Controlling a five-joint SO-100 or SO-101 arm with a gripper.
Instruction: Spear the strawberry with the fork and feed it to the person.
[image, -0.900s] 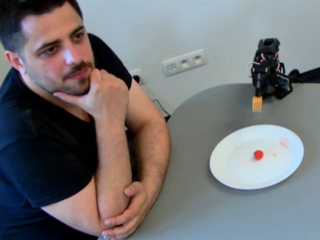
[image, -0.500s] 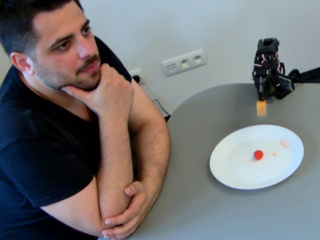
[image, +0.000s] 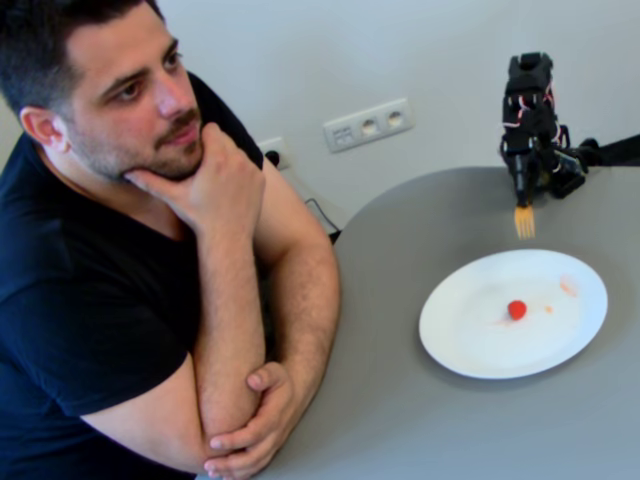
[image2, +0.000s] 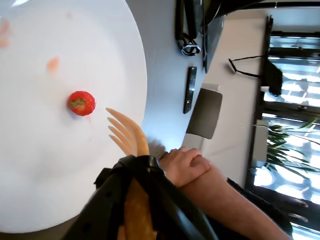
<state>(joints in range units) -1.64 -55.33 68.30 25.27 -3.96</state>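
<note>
The strawberry (image: 516, 310) is a tiny red piece lying near the middle of the white plate (image: 470, 340). It also shows in the wrist view (image2: 81, 103) on the plate (image2: 40, 175). My gripper (image: 522, 190) is shut on the pale yellow-orange fork (image: 524, 221) and holds it tines down above the table just beyond the plate's far rim. In the wrist view the gripper (image2: 136, 167) holds the fork (image2: 127, 134) with its tines a short way from the strawberry, not touching it. The person (image: 120, 200) sits at the left, chin on his hand, forearms on the table edge.
The round grey table (image: 420, 420) carries the plate. Wall sockets (image: 368, 124) and a cable are behind it. In the wrist view a dark flat device (image2: 190, 90) lies on the table past the plate, and the person's hands (image2: 187, 165) rest near the fork.
</note>
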